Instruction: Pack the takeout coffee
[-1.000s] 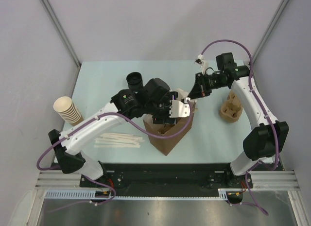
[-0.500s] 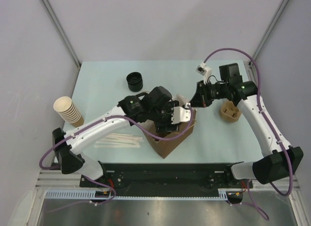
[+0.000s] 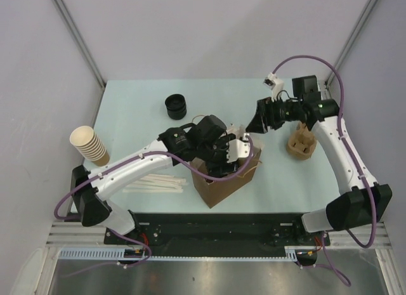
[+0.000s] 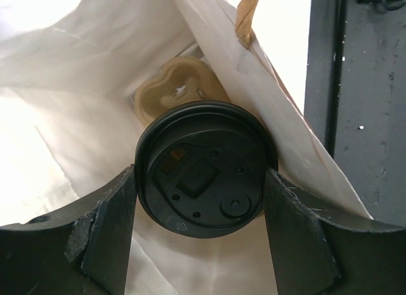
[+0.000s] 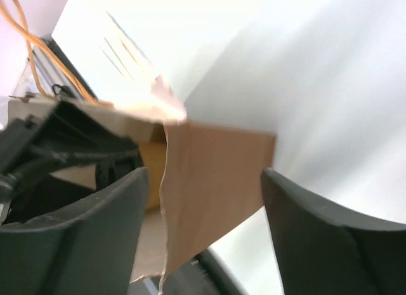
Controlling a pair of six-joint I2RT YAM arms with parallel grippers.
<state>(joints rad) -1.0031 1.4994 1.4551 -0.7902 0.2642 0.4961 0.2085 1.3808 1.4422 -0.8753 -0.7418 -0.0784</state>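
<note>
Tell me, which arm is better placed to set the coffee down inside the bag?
Left. The left hand grips the takeout cup with the round black lid, already inside the brown paper bag. The right hand is open at the bag's rim, clamping nothing.

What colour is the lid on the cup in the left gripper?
Black lid; left wrist view shows it best.

Matt black plastic on the lid of the takeout coffee (image 4: 204, 171), creased white paper lining the kraft-brown bag (image 3: 219, 186), scuffed dark plastic on the left end effector (image 4: 200, 181).
</note>
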